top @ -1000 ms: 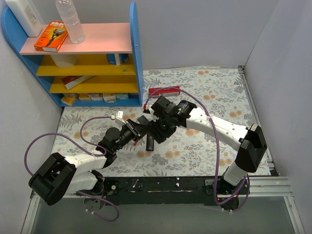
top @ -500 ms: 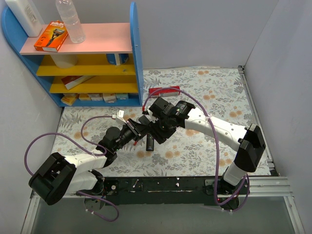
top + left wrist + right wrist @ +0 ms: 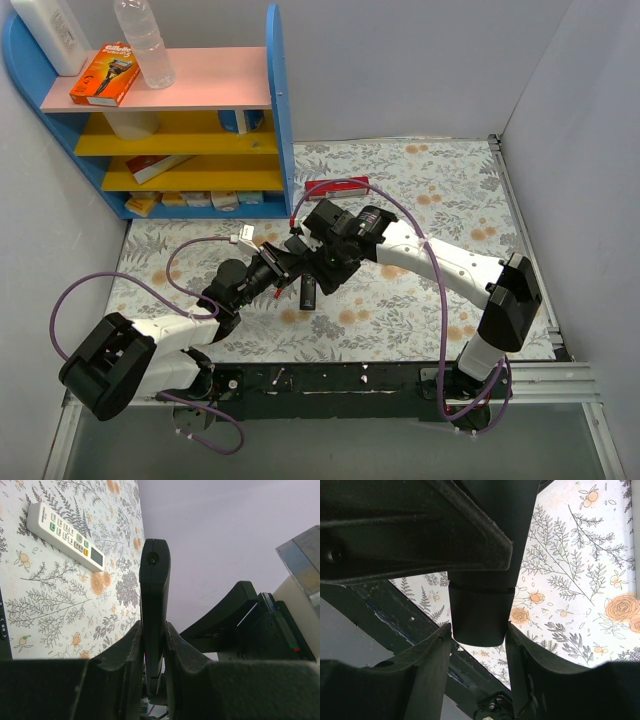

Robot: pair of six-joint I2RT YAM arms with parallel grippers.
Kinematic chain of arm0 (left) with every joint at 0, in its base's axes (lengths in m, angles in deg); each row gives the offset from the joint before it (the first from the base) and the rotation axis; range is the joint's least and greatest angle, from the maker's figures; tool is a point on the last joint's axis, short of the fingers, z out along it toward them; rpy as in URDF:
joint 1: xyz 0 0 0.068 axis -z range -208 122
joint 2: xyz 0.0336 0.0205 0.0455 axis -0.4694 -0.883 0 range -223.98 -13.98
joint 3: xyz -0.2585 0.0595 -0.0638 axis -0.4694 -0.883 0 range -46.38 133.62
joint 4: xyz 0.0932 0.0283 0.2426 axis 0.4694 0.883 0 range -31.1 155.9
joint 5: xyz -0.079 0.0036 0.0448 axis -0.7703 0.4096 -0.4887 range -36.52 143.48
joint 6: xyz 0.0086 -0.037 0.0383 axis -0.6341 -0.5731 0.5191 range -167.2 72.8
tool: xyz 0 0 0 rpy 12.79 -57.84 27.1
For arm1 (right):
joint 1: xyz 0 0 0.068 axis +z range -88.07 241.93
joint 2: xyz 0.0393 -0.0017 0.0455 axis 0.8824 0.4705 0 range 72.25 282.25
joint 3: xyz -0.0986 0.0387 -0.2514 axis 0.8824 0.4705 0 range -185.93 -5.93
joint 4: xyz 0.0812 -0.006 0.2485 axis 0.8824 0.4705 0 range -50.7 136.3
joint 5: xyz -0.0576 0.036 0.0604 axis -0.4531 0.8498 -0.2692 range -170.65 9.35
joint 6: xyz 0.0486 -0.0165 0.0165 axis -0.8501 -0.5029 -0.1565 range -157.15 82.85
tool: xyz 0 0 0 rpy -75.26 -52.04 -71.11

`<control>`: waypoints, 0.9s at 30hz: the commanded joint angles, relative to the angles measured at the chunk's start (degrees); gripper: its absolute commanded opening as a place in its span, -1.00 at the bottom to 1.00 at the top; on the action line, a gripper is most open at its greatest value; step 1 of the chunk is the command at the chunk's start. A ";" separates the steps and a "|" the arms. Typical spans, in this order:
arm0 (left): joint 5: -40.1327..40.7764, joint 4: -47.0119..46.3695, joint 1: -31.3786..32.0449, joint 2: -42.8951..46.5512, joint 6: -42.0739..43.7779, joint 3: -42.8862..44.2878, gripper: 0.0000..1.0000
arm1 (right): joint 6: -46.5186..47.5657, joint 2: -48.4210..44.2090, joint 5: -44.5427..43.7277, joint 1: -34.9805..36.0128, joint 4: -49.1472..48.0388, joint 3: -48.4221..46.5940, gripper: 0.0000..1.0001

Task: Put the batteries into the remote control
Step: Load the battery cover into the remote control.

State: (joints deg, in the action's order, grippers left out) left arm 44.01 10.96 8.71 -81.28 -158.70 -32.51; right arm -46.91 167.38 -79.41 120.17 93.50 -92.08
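The black remote control [image 3: 154, 590] stands edge-on between my left gripper's [image 3: 153, 630] fingers, which are shut on it. In the top view the left gripper [image 3: 288, 260] holds it above the floral cloth, right against my right gripper [image 3: 308, 254]. In the right wrist view the remote's blunt end [image 3: 479, 615] sits between the right gripper's [image 3: 479, 635] two fingers, with thin gaps of light on both sides, so the jaws straddle it without pinching. No batteries show in any view.
A white remote [image 3: 65, 530] lies on the cloth. A slim black remote with light markings [image 3: 2, 625] is at the left wrist view's edge. A short dark bar [image 3: 308, 292] lies below the grippers. A red flat pack [image 3: 335, 187] and a blue shelf unit [image 3: 200, 130] stand behind.
My right gripper has opened slightly wider around the remote's end. The left arm and the remote have hardly moved.
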 commanded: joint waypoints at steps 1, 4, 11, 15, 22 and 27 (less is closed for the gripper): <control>0.07 -2.68 -0.06 0.51 -1.70 1.60 -1.00 | -0.79 0.32 0.17 0.56 0.30 -3.15 0.08; 0.25 -3.03 0.03 0.60 -2.14 1.25 -1.00 | -1.05 0.40 -0.27 0.56 0.74 -3.50 0.09; 0.42 -3.30 -0.06 0.78 -2.58 0.81 -1.00 | -1.67 0.05 -0.97 0.56 1.44 -4.90 0.21; 0.42 -3.56 -0.06 0.78 -2.93 0.72 -1.00 | -1.67 -0.56 -2.82 0.56 1.53 -6.04 0.31; -0.10 -3.74 0.03 0.95 -3.11 0.46 -1.00 | -0.97 -1.79 -3.61 0.56 2.58 -8.33 0.56; -1.07 -3.38 -0.06 1.13 -3.46 0.20 -1.00 | 4.38 -4.86 -3.18 0.65 2.76 -10.09 0.60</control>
State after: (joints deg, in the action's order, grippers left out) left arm 43.92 9.06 8.71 -81.28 -161.67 -32.51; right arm -46.95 167.18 -82.36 120.48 95.49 -98.57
